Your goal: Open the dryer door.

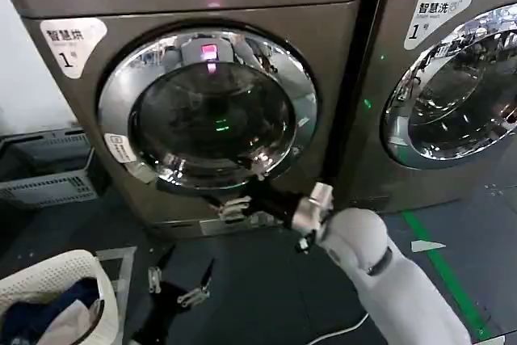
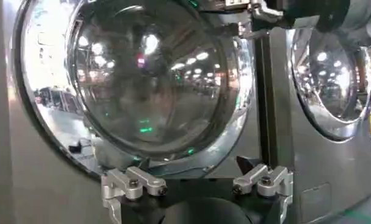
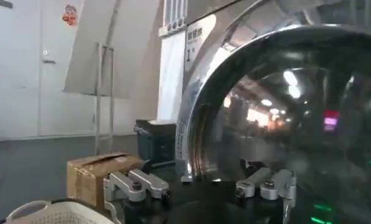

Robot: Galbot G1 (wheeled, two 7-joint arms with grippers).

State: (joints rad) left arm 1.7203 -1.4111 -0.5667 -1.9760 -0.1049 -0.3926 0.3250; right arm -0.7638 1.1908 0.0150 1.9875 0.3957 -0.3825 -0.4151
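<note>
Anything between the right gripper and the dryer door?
Nothing visible. The right gripper is open and already up at the lower chrome rim of the round glass dryer door. The left gripper hangs low, open, away from the door.

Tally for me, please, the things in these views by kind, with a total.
Dryers: 1, the near dryer
Washing machines: 1, its neighbour
Grippers: 2, right gripper at the door's lower rim, left gripper low
Laundry baskets: 1
Grey crates: 1
Cardboard boxes: 1
Total: 7
</note>
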